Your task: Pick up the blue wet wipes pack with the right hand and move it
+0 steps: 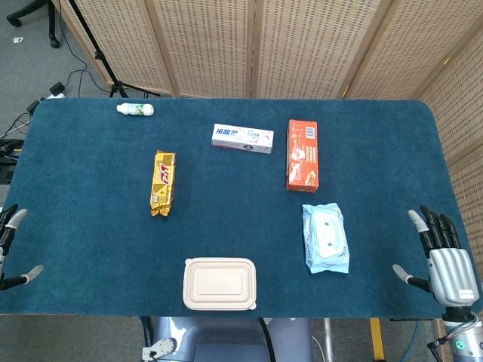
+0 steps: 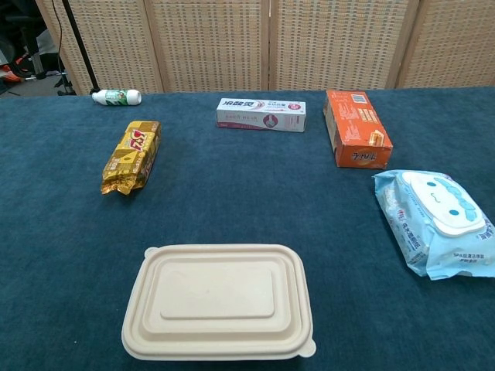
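The blue wet wipes pack (image 1: 326, 238) lies flat on the blue table, right of centre, white lid up; the chest view has the pack (image 2: 435, 221) at its right edge. My right hand (image 1: 442, 253) hovers at the table's front right corner, well right of the pack, fingers spread and holding nothing. My left hand (image 1: 9, 247) shows only partly at the left edge of the head view, fingers apart and empty. Neither hand appears in the chest view.
An orange box (image 1: 302, 154) lies just behind the pack, a toothpaste box (image 1: 242, 139) left of it. A beige lidded container (image 1: 219, 283) sits at the front edge, a yellow snack bag (image 1: 162, 182) mid-left, a small bottle (image 1: 135, 109) far left.
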{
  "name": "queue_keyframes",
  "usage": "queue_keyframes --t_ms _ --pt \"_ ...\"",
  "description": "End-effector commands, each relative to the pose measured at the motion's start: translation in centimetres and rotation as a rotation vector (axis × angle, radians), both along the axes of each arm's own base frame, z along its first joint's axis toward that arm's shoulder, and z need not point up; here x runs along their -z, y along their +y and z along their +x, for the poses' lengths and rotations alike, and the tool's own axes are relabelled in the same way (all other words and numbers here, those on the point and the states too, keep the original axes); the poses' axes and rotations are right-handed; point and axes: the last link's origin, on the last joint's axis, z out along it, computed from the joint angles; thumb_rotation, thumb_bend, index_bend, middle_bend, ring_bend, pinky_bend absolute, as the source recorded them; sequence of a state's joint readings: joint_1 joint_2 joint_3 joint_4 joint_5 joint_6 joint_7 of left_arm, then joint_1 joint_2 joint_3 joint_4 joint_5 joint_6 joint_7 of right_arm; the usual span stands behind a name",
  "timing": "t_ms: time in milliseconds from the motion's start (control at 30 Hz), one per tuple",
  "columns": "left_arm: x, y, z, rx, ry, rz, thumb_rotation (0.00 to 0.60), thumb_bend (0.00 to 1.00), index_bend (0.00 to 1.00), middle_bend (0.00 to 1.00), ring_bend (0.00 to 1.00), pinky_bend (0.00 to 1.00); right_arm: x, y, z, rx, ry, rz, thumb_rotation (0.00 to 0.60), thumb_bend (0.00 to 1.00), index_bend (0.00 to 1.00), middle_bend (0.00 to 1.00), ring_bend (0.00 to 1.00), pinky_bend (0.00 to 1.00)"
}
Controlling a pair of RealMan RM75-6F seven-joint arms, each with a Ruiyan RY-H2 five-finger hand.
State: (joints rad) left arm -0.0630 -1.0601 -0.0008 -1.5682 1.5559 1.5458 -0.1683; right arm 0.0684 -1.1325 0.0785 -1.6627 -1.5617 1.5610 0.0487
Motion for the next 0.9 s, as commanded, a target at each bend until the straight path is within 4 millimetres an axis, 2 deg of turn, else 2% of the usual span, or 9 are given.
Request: queue_keyframes --t_ms 33,67,100,200,300,533,633,900 --pt "0.0 -0.1 0.0 0.001 -0.001 -0.002 0.6 0.0 0.0 0.0 0.0 0.0 0.5 -0.4 0.3 0.048 -0.171 0.037 0.6 0.82 0.01 0.0 0.0 0.02" --pt "0.0 -0.1 0.0 0.0 -0.001 -0.004 0.6 0.0 0.0 0.0 0.0 0.0 0.6 -0.5 0.5 0.053 -0.24 0.055 0.6 0.95 0.03 0.0 0.0 0.04" --pt "0.0 -0.1 0.0 -0.001 -0.002 -0.007 0.6 0.0 0.0 0.0 0.0 0.0 0.8 -0.7 0.7 0.063 -0.334 0.091 0.6 1.0 0.04 0.01 0.0 0.08" --pt "0.0 0.0 0.0 -0.003 -0.004 -0.01 0.6 0.0 0.0 0.0 0.0 0.0 0.9 -0.9 1.0 0.091 -0.509 0.202 0.6 1.0 0.06 0.02 0.0 0.12" --pt "-0.1 0.0 0.0 -0.002 -0.007 -0.01 0.6 0.0 0.0 0.0 0.0 0.0 0.9 -1.0 1.3 0.123 -0.559 0.329 0.6 1.0 0.06 0.03 0.0 0.12" --pt "-0.3 0.0 0.0 -0.003 -0.018 -0.01 0.6 0.0 0.0 0.0 0.0 0.0 1.3 -1.2 2.0 0.177 -0.49 0.509 0.6 1.0 0.1 0.06 0.0 0.12" --pt "-0.4 0.2 -0.2 -0.011 -0.019 -0.014 0.6 0.0 0.0 0.0 0.0 0.0 1.6 -1.2 1.3 0.226 -0.374 0.605 0.6 1.0 0.17 0.12 0.0 0.12" --pt "-0.2 0.3 -0.1 -0.014 -0.017 -0.022 0.6 0.0 0.0 0.0 0.0 0.0 2.7 -1.1 0.5 0.234 -0.166 0.691 0.6 1.0 0.23 0.17 0.01 0.12"
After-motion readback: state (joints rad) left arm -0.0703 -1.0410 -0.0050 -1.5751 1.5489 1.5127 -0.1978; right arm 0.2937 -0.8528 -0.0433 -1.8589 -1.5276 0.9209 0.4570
